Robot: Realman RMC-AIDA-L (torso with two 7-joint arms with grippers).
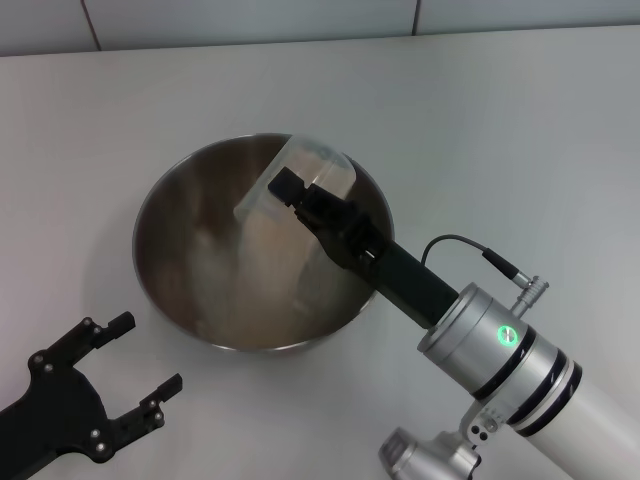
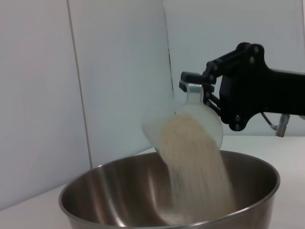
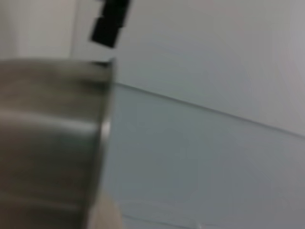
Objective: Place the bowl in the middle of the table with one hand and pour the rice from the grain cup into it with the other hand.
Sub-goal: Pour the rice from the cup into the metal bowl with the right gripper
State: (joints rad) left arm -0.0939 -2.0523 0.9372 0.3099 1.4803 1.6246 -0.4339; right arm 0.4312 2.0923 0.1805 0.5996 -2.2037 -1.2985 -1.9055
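White matte tabletop [image 1: 520, 130] fills the scene, with a pale wall line along its far edge. Near the middle of the table stands the stainless-steel mixing bowl [image 1: 200, 250], upright, its brushed inside shining. Over the bowl, the right gripper [image 1: 300, 195] reaches in from the near right corner, its fingers clamped on the translucent grain cup [image 1: 300, 185]. The cup is tipped steeply, mouth down toward the bowl. From the left wrist view, a stream of pale beige rice [image 2: 198, 171] falls from the cup into the bowl, and a light patch of grains lies on the bowl's floor. By the near left corner, the left gripper [image 1: 143, 352] hovers clear of the bowl, its fingers spread apart and holding nothing.
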